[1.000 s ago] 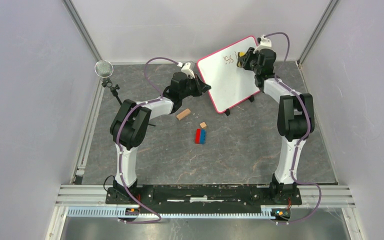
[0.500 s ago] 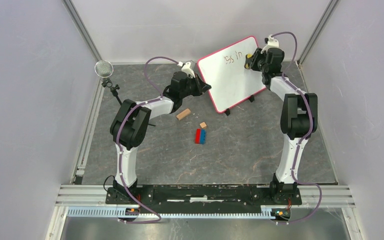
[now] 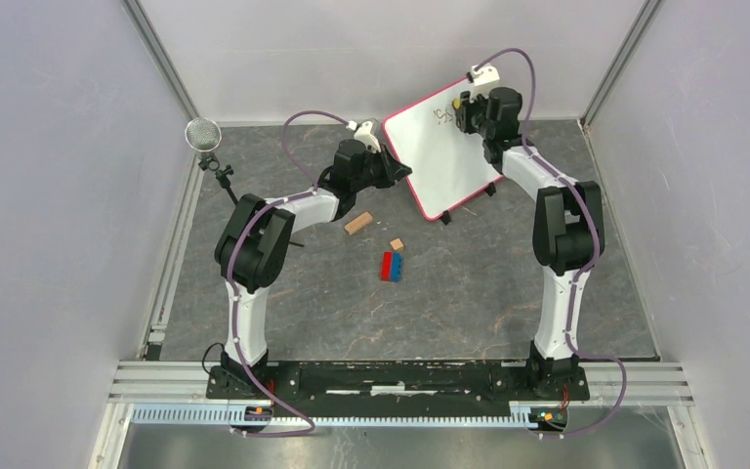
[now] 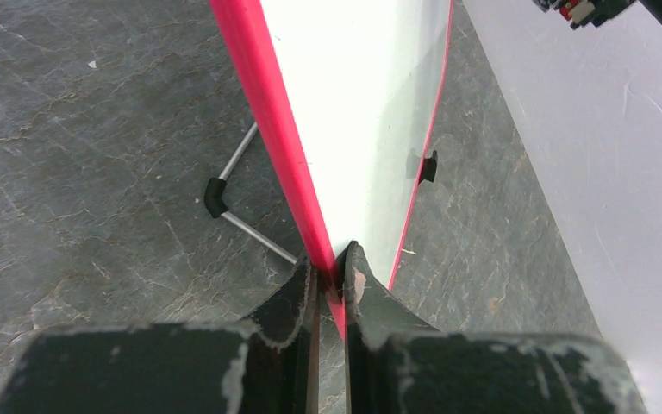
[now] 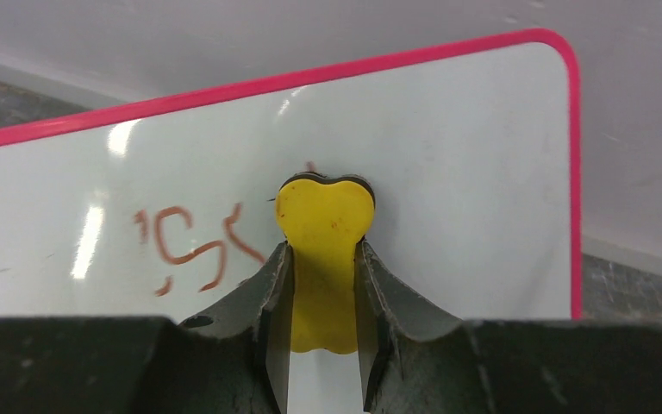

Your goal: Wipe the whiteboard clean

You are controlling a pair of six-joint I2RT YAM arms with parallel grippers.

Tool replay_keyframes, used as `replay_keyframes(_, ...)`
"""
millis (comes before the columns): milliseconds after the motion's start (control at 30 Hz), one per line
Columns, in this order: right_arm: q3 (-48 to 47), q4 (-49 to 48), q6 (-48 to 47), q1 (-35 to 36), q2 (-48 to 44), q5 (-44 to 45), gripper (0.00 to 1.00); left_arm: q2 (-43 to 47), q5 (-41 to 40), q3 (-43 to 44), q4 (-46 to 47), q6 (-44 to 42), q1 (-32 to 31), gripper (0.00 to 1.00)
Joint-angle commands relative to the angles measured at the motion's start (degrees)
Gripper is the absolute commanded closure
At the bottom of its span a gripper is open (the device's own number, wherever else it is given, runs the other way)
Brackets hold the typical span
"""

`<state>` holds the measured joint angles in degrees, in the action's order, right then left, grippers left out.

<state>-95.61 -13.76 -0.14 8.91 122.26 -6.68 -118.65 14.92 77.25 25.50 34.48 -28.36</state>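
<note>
Here, going from the left, a small mesh-headed stand [image 3: 203,135] sits at the counter's [image 3: 283,293] far left edge. The left tool [image 3: 399,170] is clenched on the pink frame of the whiteboard's [image 3: 441,164] left side, the rim pinched between both fingers [image 4: 297,293]. On the counter near it lie a tan wooden block [image 3: 357,224], a smaller tan piece [image 3: 397,243], and a red and blue pair of blocks [image 3: 392,266] touching each other.

The whiteboard stands on its black feet [image 3: 443,221] at the far middle of the counter, leaning back. Its long axis runs sideways, the left end nearer the arms and the right end toward the back wall. Its white face looks up and toward the near right.

The right tool [image 3: 462,109] grasps a yellow eraser [image 5: 324,226] and presses it against the board close to the top rim. Reddish handwriting [image 5: 191,246] lies just left of the eraser.
</note>
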Motion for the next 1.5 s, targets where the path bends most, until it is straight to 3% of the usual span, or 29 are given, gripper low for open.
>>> replay_keyframes(0, 3.81, 0.76, -9.33, 6.85, -2.99, -8.03, 1.00, 0.66, -5.42, 1.21, -4.67, -8.82, 0.21, 0.98)
replay_keyframes(200, 10.22, -1.99, -11.63, 8.05, -6.85, -14.34, 1.00, 0.69, -5.42, 1.15, -4.80, -8.82, 0.22, 0.98)
replay_keyframes(333, 11.46, -5.94, -10.17, 7.61, -7.97, -7.88, 1.00, 0.75, -5.51, 1.07, -4.84, -8.90, 0.16, 0.98)
replay_keyframes(567, 2.53, -7.03, 2.43, 1.14, -1.16, -4.06, 1.00, 0.61, -5.34, 1.32, -5.02, -8.99, 0.15, 0.98)
replay_keyframes(900, -11.49, 0.81, 2.90, -3.24, 8.42, -1.36, 1.00, 0.00, -5.03, 1.74, -5.30, -9.03, -0.12, 0.98)
replay_keyframes(1167, -13.35, 3.74, 0.67, -2.32, 8.91, -3.62, 1.00, 0.18, -5.19, 1.61, -5.37, -9.21, -0.13, 0.98)
replay_keyframes(1267, -14.01, 8.01, -6.52, 0.16, 7.67, -5.87, 1.00, 0.10, -5.25, 1.74, -5.46, -9.28, -0.13, 0.98)
replay_keyframes(1467, -6.59, 10.25, -12.66, 4.48, 1.42, -9.65, 1.00, 0.15, -5.16, 1.76, -5.46, -9.26, -0.12, 0.98)
